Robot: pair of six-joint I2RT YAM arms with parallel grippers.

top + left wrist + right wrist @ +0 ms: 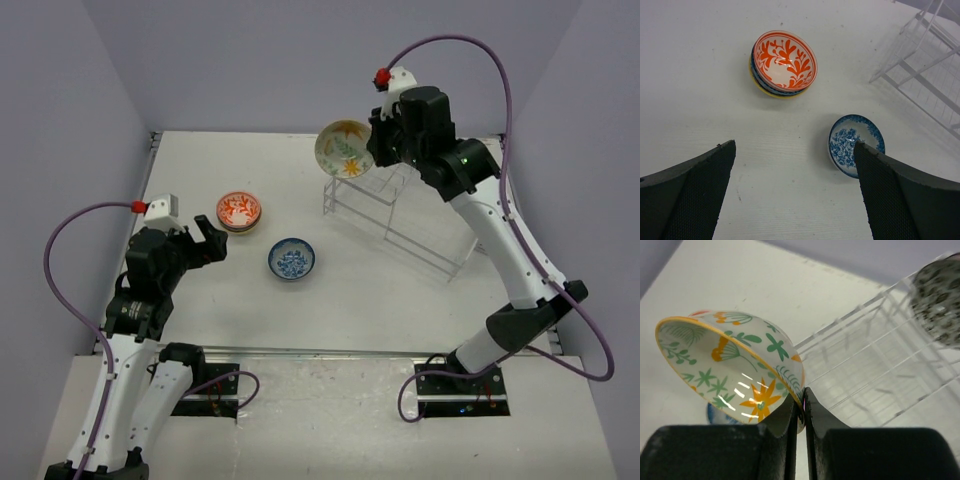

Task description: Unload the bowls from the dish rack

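The right gripper [802, 405] is pinching the rim of the cream floral bowl [735, 365] and holding it tilted above the dish rack [420, 225] at the table's [350, 320] one o'clock. The lift-out is underway. Next, it probably needs swinging toward nine o'clock and setting down beside the others. The left gripper [794, 150] is hanging spread wide and empty at nine o'clock. Counting: one rack, one held bowl, one blue bowl [291, 259] lying alone near centre, one stack [239, 211] seemingly three deep under a red-orange bowl [784, 61], and one speckled round object [940, 300] by the rack, possibly another bowl.
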